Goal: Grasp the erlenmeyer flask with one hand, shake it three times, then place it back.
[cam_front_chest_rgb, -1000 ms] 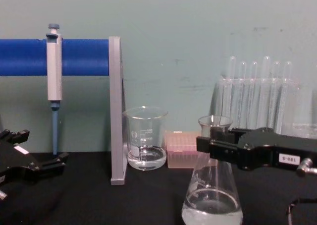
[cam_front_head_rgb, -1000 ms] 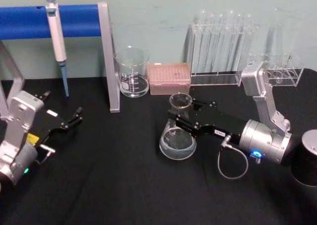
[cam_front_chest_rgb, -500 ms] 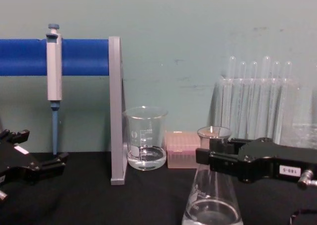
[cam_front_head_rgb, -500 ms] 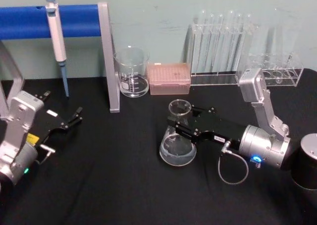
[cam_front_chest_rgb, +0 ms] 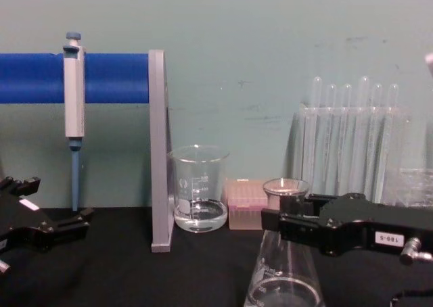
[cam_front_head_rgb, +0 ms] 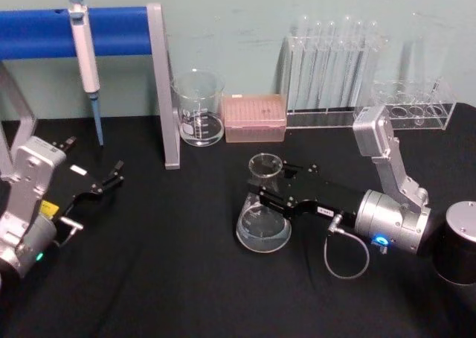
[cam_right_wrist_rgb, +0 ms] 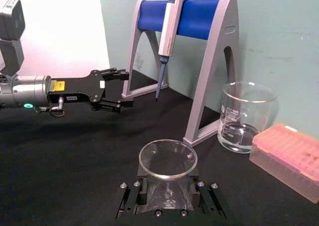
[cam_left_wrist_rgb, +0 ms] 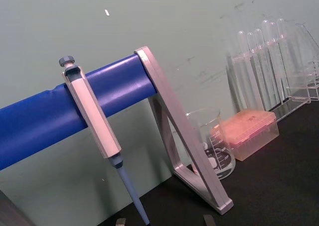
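Looking down the right gripper [cam_right_wrist_rgb: 167, 187]: its 2 black fingers are clamped on the neck of the erlenmeyer flask [cam_right_wrist_rgb: 168, 172], 1 on each side, with the open rim facing the camera. Past it on the black tabletop [cam_right_wrist_rgb: 60, 176], along the edge by the green wall [cam_right_wrist_rgb: 284, 42], there's a grey stand [cam_right_wrist_rgb: 215, 61] with a blue bar and 1 pipette [cam_right_wrist_rgb: 169, 24] hanging off it. Next comes a beaker [cam_right_wrist_rgb: 246, 117] with a bit of clear liquid, and a pink box [cam_right_wrist_rgb: 289, 159] just beside that. The left gripper [cam_right_wrist_rgb: 122, 89] hovers over the tabletop near the stand, jaws spread apart.
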Controlling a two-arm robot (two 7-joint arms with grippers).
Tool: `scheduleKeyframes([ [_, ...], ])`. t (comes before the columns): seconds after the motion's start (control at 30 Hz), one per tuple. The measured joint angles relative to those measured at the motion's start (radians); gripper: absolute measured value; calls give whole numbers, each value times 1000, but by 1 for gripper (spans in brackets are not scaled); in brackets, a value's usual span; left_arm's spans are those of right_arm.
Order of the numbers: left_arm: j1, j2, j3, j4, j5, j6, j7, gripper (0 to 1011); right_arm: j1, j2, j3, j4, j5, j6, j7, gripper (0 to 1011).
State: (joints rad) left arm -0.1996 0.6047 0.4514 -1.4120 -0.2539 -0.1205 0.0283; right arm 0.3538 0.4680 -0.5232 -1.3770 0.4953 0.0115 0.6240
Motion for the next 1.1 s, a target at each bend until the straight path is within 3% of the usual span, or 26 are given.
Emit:
scheduleKeyframes([
  [1.1, 0, 0, 0, 0, 0, 0, 0, 1001, 18, -14, -17, 40, -5, 0, 13, 451],
])
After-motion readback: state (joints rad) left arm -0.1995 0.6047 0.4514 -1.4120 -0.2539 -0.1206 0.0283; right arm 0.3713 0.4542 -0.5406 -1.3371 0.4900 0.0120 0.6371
